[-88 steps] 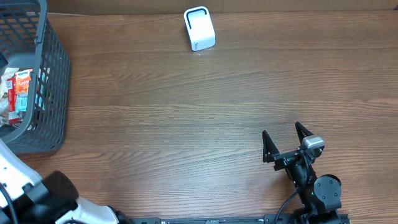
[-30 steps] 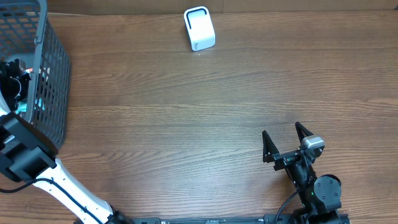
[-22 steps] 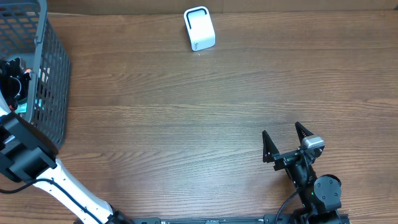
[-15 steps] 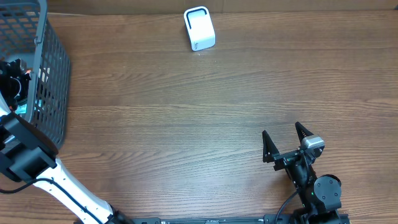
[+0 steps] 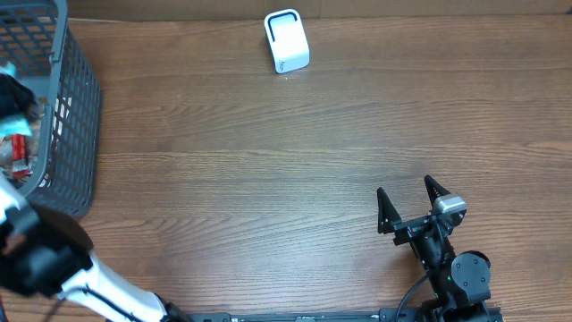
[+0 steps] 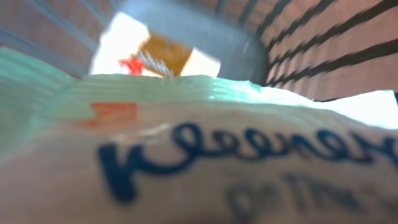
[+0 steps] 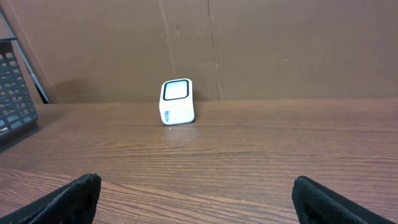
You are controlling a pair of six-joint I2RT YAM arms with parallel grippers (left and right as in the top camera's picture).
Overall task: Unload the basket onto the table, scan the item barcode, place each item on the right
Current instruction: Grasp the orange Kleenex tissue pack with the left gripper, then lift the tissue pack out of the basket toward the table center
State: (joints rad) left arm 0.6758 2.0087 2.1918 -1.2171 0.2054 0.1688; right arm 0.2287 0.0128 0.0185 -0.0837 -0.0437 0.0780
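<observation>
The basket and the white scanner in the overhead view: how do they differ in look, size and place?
The basket is dark grey with open mesh walls; the scanner is white, smooth and closed. The basket is far larger than the scanner. The basket stands at the left end of the table, with packets inside; the scanner stands at the far edge, nearer the middle. Both rest on the same wooden table.

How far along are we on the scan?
Nothing done yet: no item is at the scanner. In hand: left arm reaches into the basket, tissue pack filling its camera; grip unclear. Left: lift it out, show its barcode to the scanner. Right pincer sits open.
</observation>
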